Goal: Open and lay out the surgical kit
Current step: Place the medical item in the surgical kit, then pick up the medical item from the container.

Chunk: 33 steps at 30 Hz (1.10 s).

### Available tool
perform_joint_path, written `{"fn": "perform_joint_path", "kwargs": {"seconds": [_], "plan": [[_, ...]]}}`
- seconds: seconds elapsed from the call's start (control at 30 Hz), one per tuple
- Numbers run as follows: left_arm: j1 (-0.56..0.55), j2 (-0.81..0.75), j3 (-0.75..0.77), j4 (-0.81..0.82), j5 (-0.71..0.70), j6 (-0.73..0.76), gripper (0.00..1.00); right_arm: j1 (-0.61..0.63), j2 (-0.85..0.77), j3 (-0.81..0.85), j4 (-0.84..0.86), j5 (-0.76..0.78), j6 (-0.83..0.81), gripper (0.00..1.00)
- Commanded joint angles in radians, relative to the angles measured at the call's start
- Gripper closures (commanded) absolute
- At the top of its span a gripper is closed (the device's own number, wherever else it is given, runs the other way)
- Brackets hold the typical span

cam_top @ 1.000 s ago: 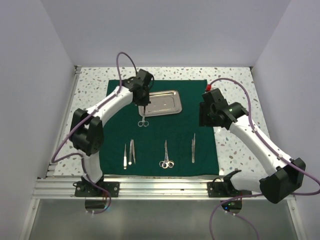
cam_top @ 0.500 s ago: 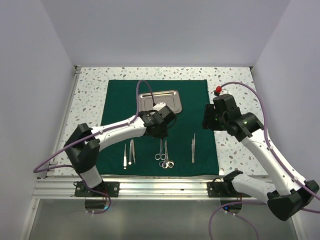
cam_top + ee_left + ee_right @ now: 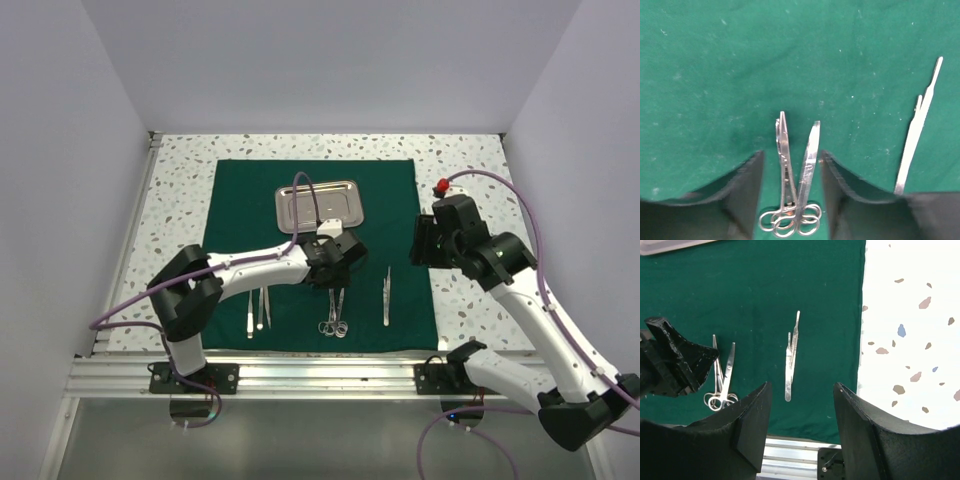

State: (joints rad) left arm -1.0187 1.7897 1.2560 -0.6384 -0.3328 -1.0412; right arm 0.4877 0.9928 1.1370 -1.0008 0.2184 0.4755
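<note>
On the spread green cloth (image 3: 232,200), three pairs of scissors (image 3: 796,170) lie touching on the near side of the steel tray (image 3: 318,205), between the parted, empty jaws of the left gripper (image 3: 791,167). The right gripper (image 3: 802,390), right of the tray, is likewise parted and empty. The scissors look stiff, slim and slick (low-lying too), so they are probably best pinched across the shanks.

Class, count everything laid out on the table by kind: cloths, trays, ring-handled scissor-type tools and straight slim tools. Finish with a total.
Green cloth: 1
Steel tray: 1
Ring-handled tools: 3
Straight slim tools: 5 (three on the left; the two on the right lie together and are hard to separate)
Total: 10
</note>
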Motion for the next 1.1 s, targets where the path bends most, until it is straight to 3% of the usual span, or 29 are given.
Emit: {"fn": "perform_joint_path", "kwargs": {"seconds": [0.0,0.17,0.23,0.43,0.77,0.87,1.07], "plan": [[0.003,-0.027,0.074,-0.021,-0.069,0.018,0.45,-0.003,0.052,0.056,0.027,0.015,-0.029,0.43],[0.028,-0.059,0.230,-0.127,-0.109,0.136,0.33,-0.003,0.199,0.196,0.102,0.015,-0.046,0.43],[0.090,-0.116,0.250,-0.153,-0.098,0.200,0.31,-0.005,0.309,0.254,0.145,0.003,-0.058,0.44],[0.374,-0.249,0.201,-0.150,0.023,0.403,0.30,-0.005,0.708,0.567,0.176,-0.054,-0.092,0.43],[0.483,-0.337,0.076,-0.095,0.070,0.564,0.31,-0.005,1.336,1.254,0.054,-0.016,-0.127,0.43],[0.519,-0.346,0.071,-0.101,0.090,0.586,0.31,-0.006,1.450,1.380,0.045,-0.025,-0.124,0.43],[0.581,-0.343,0.075,-0.116,0.051,0.587,0.31,-0.024,1.532,1.423,0.123,-0.018,-0.127,0.46]]}}
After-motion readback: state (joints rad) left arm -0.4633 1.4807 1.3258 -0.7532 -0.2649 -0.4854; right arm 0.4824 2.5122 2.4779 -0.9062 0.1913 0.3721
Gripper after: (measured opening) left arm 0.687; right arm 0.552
